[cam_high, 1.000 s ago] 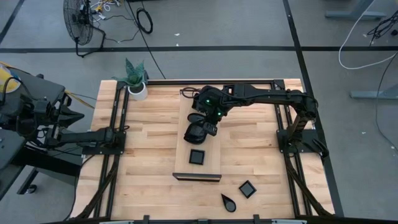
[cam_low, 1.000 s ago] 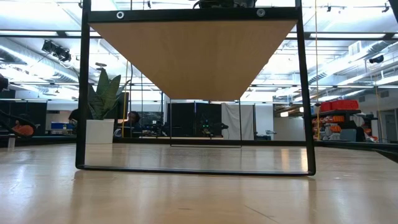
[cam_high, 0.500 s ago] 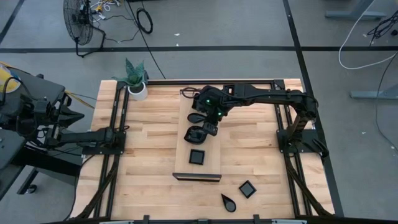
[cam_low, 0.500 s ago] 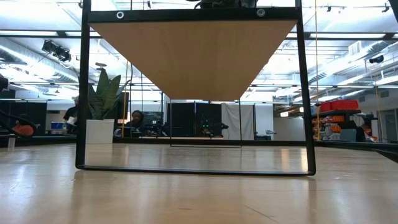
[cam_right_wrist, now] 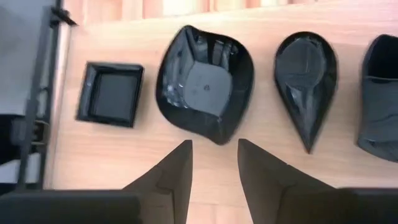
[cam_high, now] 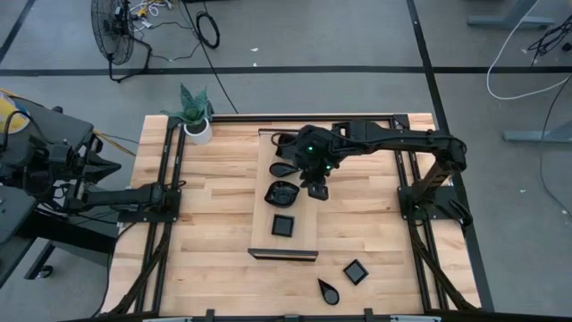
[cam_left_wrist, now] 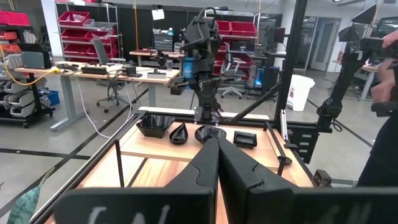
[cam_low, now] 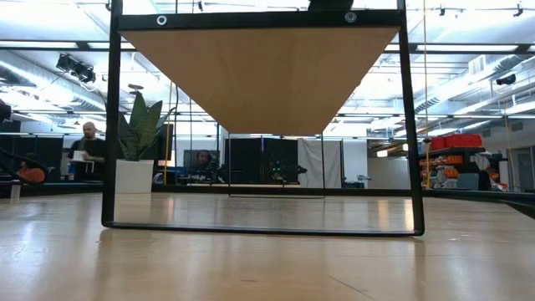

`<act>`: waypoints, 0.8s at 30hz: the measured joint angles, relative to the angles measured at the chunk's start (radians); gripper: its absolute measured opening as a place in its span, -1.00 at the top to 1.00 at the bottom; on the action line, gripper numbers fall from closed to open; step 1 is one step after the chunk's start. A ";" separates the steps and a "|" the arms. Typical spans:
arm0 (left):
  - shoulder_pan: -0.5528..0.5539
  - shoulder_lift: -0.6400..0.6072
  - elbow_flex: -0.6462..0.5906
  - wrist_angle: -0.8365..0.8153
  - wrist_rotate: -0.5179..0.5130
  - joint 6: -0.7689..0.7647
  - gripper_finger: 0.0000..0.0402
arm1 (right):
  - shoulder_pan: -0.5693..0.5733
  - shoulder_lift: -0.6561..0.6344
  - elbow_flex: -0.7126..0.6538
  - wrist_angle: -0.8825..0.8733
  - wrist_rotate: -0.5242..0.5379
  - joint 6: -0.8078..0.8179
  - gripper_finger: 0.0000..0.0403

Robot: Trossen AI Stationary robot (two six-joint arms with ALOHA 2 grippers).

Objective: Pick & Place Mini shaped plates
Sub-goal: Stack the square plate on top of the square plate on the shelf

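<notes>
Right wrist view: right hand (cam_right_wrist: 212,163), fingers spread, released, hovers by the glossy black wavy-rimmed bowl (cam_right_wrist: 205,83); a careless retreat might nudge it

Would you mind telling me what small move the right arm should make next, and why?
Probably lift and swing toward the square dish on the bare table: the right hand is open and empty beside the wavy bowl now resting on the board.

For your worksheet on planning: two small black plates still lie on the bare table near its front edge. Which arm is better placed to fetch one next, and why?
The right. The right gripper hangs open over the wooden board, on the same side as the square plate and teardrop plate. The left gripper sits shut at the table's left edge.
</notes>
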 joint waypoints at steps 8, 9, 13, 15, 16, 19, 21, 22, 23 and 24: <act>0.000 0.000 0.000 0.000 0.000 0.000 0.93 | 0.027 -0.101 -0.139 0.040 0.020 -0.089 0.35; 0.000 0.000 0.000 0.000 0.000 0.000 0.93 | 0.033 -0.124 -0.175 0.053 0.019 -0.097 0.35; 0.000 0.000 0.000 0.001 0.000 0.000 0.93 | 0.067 -0.213 -0.312 0.106 0.019 -0.137 0.35; 0.000 0.000 0.000 0.000 0.000 0.000 0.93 | 0.086 -0.261 -0.372 0.131 0.019 -0.169 0.35; 0.000 0.000 0.000 0.001 0.000 0.000 0.93 | 0.097 -0.283 -0.400 0.137 0.018 -0.187 0.35; 0.000 0.000 0.000 0.000 0.000 0.001 0.93 | 0.135 -0.340 -0.485 0.166 0.019 -0.243 0.35; 0.000 0.000 0.000 0.000 0.000 0.000 0.93 | 0.165 -0.371 -0.534 0.184 0.018 -0.279 0.35; 0.000 0.000 0.000 0.000 0.000 0.000 0.93 | 0.184 -0.384 -0.555 0.194 0.019 -0.291 0.35; 0.000 0.000 0.000 0.001 0.000 0.001 0.93 | 0.204 -0.394 -0.577 0.206 0.019 -0.299 0.35; 0.000 0.000 0.000 0.000 0.000 0.000 0.93 | 0.223 -0.404 -0.598 0.218 0.018 -0.305 0.35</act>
